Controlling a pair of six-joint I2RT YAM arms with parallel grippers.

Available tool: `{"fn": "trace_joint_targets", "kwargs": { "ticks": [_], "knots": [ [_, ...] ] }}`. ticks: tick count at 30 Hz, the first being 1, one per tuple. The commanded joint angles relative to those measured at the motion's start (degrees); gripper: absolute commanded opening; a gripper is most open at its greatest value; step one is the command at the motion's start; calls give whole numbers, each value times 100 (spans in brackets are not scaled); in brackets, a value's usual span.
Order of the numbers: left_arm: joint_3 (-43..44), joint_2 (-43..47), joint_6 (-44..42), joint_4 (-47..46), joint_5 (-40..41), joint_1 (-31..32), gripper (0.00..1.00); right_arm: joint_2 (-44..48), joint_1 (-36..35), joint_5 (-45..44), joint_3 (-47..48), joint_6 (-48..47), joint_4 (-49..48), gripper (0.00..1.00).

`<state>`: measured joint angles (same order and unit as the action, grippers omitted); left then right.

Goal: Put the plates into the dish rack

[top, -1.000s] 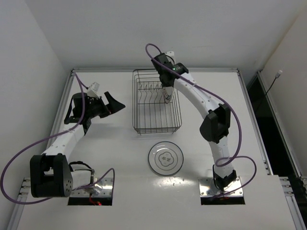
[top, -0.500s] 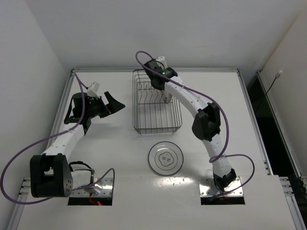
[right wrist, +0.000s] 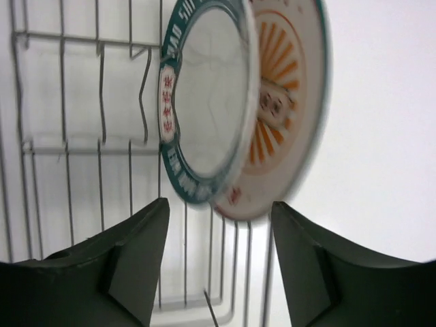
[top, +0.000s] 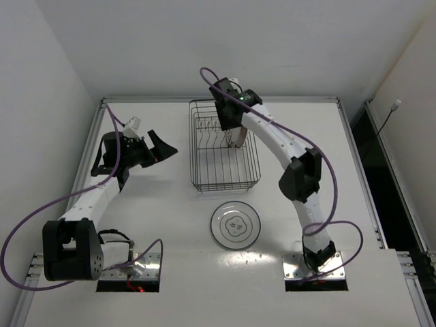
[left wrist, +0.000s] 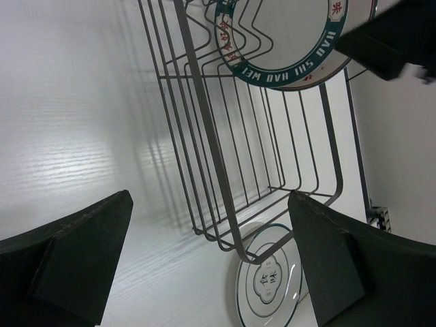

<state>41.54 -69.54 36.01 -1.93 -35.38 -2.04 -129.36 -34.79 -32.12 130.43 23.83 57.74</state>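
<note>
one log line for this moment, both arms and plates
right fingers open, empty | left fingers open, empty, beside dish rack | lettered plate, orange plate standing in rack | motif plate on table

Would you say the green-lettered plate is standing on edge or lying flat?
On edge: the green-lettered plate stands in the dish rack beside the orange sunburst plate.

A robotics lab bench, set up as a test cell: a white table (top: 136,204) with a metal edge rail is boxed in by plain white walls (top: 204,41). The left arm (top: 95,197) and right arm (top: 286,146) are bolted to metal base plates (top: 317,266) at its near edge, with purple cables (top: 27,231) looping off them. A wire dish rack (top: 221,170) and a plate (top: 236,225) sit on the tabletop as household ware
</note>
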Motion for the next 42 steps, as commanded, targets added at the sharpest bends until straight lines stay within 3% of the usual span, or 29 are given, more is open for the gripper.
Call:
{"fn": "trace_joint_targets", "kwargs": {
  "ticks": [1,3,4,5,9,11,15,19,23,29,37,42],
  "knots": [
    [232,-16,-68,-97,-127,-59,98,1349,-11,268,142,-72,668,59],
    [232,-16,-68,-97,-127,-59,98,2060,-11,346,-854,-19,669,59],
    [232,-16,-68,-97,-127,-59,98,2986,41,747,-1401,59,495,61],
    [232,-16,-68,-97,-127,-59,98,3491,42,1142,-2633,60,-29,61],
    [232,-16,-68,-44,-127,-59,98,5707,463,3084,-5356,585,-788,62],
    [232,-16,-68,-44,-127,-112,98,6698,604,3448,-6715,780,-939,64],
    [232,-16,-68,-44,-75,-112,98,7328,1069,4727,-8523,991,-1316,64],
    [232,-16,-68,-44,-75,-112,98,6814,1605,5689,-9735,913,-2211,64],
    [232,-16,-68,-44,-75,-112,98,5969,2080,6410,-9853,631,-2617,62],
    [232,-69,-15,-97,-136,-165,98,4509,2195,7254,-9923,482,-3636,60],
    [232,-69,-15,-97,-189,-165,98,3638,1809,6710,-9281,482,-3585,58],
    [232,-69,-15,-44,-136,-165,98,3181,1817,6859,-9106,376,-3585,2]
  ]
}}
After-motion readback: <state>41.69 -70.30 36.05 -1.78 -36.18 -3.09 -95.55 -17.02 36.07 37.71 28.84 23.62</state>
